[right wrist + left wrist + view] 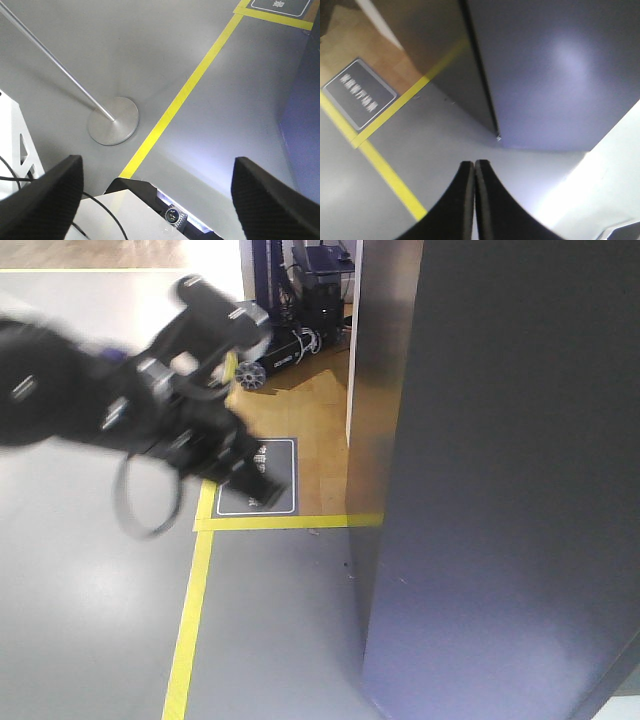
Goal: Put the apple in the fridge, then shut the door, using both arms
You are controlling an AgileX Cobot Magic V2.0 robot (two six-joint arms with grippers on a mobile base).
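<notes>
- Right of the front-facing view, the fridge (500,470) fills the frame with its dark grey outer face; no white interior shows, so the door appears closed, though its seam cannot be made out.
- Left arm (130,420): black, motion-blurred, raised at upper left of the front view with a loose cable loop (150,502) hanging below it, well apart from the fridge.
- Left gripper (474,172): jaws pressed together, tips touching, nothing between them; they point toward the fridge's lower corner (498,136).
- Right gripper (157,175): jaws spread wide, empty, aimed down at the grey floor (150,55).
- Floor markings: yellow tape line (190,90) and a dark floor sign (260,478) beside the wooden flooring.
- Round metal stand base (113,120) with a slanting pole rests on the floor left of the yellow line.
- Apple: not visible in any view.
</notes>
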